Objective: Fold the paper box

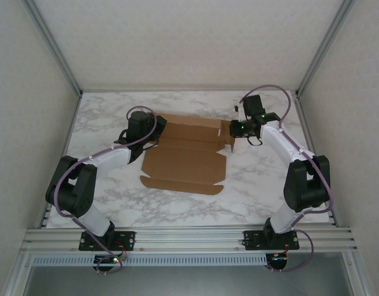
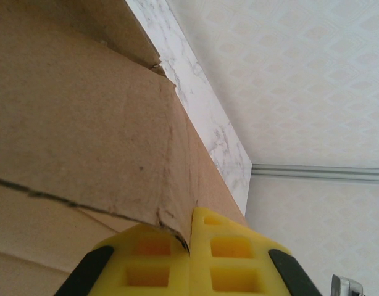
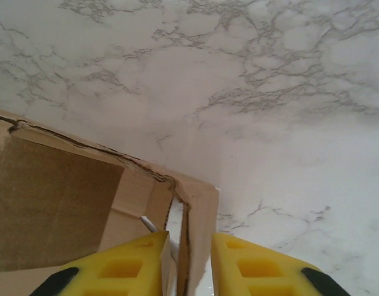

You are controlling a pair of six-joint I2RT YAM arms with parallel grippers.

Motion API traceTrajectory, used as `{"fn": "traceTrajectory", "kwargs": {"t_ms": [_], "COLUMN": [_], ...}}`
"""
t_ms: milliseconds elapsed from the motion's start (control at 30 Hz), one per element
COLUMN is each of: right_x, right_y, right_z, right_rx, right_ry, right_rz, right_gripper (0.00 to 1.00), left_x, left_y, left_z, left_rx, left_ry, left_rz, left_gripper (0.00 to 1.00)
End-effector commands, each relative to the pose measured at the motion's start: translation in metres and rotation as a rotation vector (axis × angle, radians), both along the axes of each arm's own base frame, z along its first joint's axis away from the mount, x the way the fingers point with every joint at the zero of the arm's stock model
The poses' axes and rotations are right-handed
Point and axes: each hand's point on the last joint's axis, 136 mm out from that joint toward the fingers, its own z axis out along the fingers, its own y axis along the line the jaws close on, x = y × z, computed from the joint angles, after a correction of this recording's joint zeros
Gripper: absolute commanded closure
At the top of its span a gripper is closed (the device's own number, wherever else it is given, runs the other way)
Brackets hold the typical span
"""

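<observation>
The paper box (image 1: pixel 186 161) is a brown cardboard sheet lying mostly flat on the marble table, with its front flap toward me and its far flap lifted. My left gripper (image 1: pixel 154 132) is at the box's far left corner. In the left wrist view its yellow fingers (image 2: pixel 191 216) are shut on the edge of a raised cardboard flap (image 2: pixel 84 123). My right gripper (image 1: pixel 231 132) is at the far right corner. In the right wrist view a narrow upright flap (image 3: pixel 199 209) stands between its fingers (image 3: pixel 191 237).
The marble table (image 1: pixel 270 185) is walled by pale panels on three sides, with aluminium posts (image 1: pixel 54 46) at the back corners. A metal rail (image 1: pixel 189 237) runs along the near edge by the arm bases. Bare marble lies in front of the box.
</observation>
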Motion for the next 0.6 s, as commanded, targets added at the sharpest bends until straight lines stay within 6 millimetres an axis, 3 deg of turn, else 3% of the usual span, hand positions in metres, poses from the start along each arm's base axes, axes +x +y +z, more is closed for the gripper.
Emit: {"fn": "traceTrajectory", "kwargs": {"t_ms": [0,133,333,433,567], "right_x": [0.002,0.007,0.016,0.012,0.001], "right_y": [0.005,0.023,0.049,0.041,0.018], "right_z": [0.003,0.015,0.02,0.02,0.04], "right_rx": [0.148,0.397,0.584,0.539,0.455], "right_ry": [0.044,0.038,0.106,0.096,0.023], "right_rz": [-0.197,-0.326,-0.345,-0.344,-0.278], "right_gripper": [0.72,0.65,0.61,0.58,0.54], "left_x": [-0.005,-0.006,-0.007,-0.007,-0.007], "left_y": [0.005,0.005,0.005,0.005,0.006], "left_z": [-0.014,-0.015,-0.015,-0.014,-0.011], "left_rx": [0.022,0.021,0.022,0.023,0.033], "left_ry": [0.052,0.056,0.055,0.051,0.046], "left_rz": [-0.001,0.0,0.0,0.0,-0.004], "left_gripper": [1.0,1.0,1.0,1.0,1.0]}}
